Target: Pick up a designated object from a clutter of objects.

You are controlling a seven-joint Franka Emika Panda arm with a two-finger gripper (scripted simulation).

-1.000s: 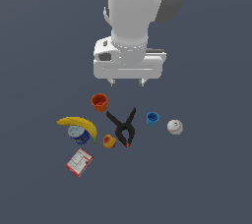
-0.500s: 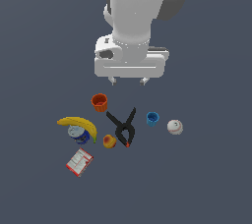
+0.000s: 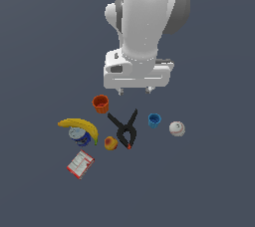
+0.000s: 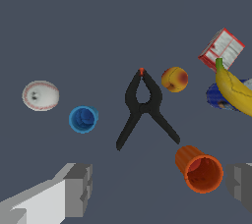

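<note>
Blue cup (image 4: 82,119) is standing upright with its mouth open upward, resting on the dark floor between the white baseball (image 4: 41,95) and the black spring clamp (image 4: 144,107), touching neither. In the wrist view the gripper (image 4: 157,188) is hanging above the clutter with its fingers (image 4: 76,188) spread wide apart, holding nothing. The orange-red cup (image 4: 199,169) is lying closest to the fingers, beside one clamp handle. Beyond the clamp's red-tipped nose the orange-red fruit (image 4: 174,79) is sitting, and past it the yellow banana (image 4: 234,90) is lying over the blue-white can (image 4: 219,96). The red-white box (image 4: 222,48) is lying farthest out. In the exterior view the blue cup (image 3: 154,120) is sitting below the gripper (image 3: 134,90), toward that view's right.
</note>
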